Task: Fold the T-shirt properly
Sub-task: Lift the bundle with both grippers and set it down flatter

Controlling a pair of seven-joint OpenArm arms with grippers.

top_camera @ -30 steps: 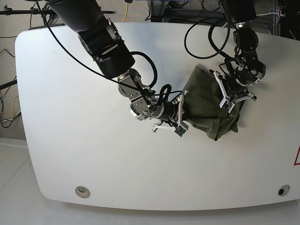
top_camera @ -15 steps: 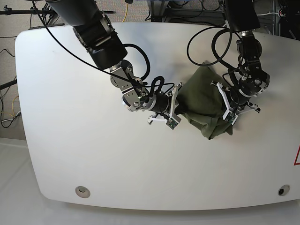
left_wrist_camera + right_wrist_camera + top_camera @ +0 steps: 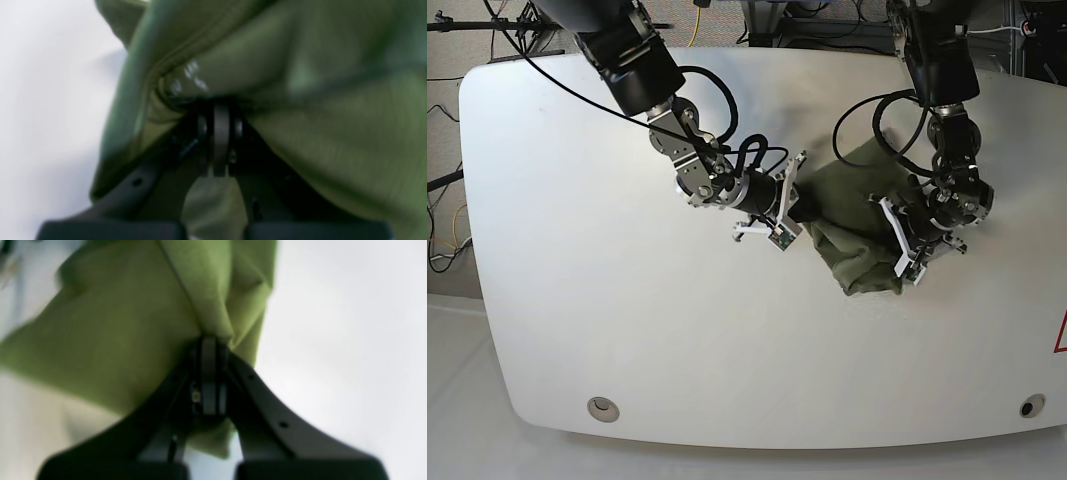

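The T-shirt (image 3: 857, 225) is lying bunched near the middle-right of the white table (image 3: 577, 300), stretched between the two arms. The right gripper (image 3: 789, 208) (on the left in the base view) is clamping one edge of the olive cloth, its jaws closed flat on a gathered fold. The left gripper (image 3: 905, 243) is pinching the opposite side, its jaws likewise closed on fabric near a stitched hem (image 3: 186, 50). Both wrist views are blurred.
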